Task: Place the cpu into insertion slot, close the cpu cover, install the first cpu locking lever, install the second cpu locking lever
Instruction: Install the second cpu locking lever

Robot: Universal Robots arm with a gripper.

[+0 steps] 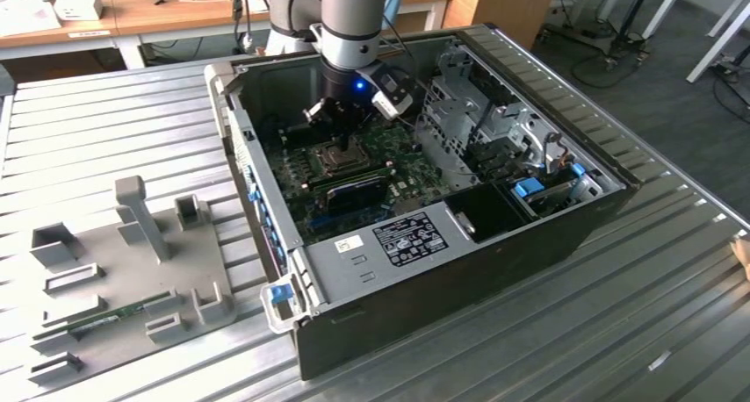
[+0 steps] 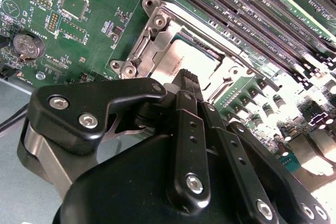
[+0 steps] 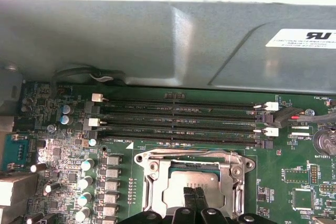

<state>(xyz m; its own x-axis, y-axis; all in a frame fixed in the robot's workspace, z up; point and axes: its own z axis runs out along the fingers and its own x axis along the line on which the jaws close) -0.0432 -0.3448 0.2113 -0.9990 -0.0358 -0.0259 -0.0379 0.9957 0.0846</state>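
Hovering over the socket, one black claw is pressing its two fingers together into a narrow tip.

Its ribbed fingertips are sitting closed, holding nothing, right over the cpu, one pale, flat metal square lying in the insertion slot. One cpu cover, a thin silver frame with a cut-out middle, is lying around the chip, directly beneath the claw. Beyond the socket, four long black memory slots are running side by side across the green circuit board. One round coin battery is sitting off to the side. One open computer case is resting on a ribbed metal table.
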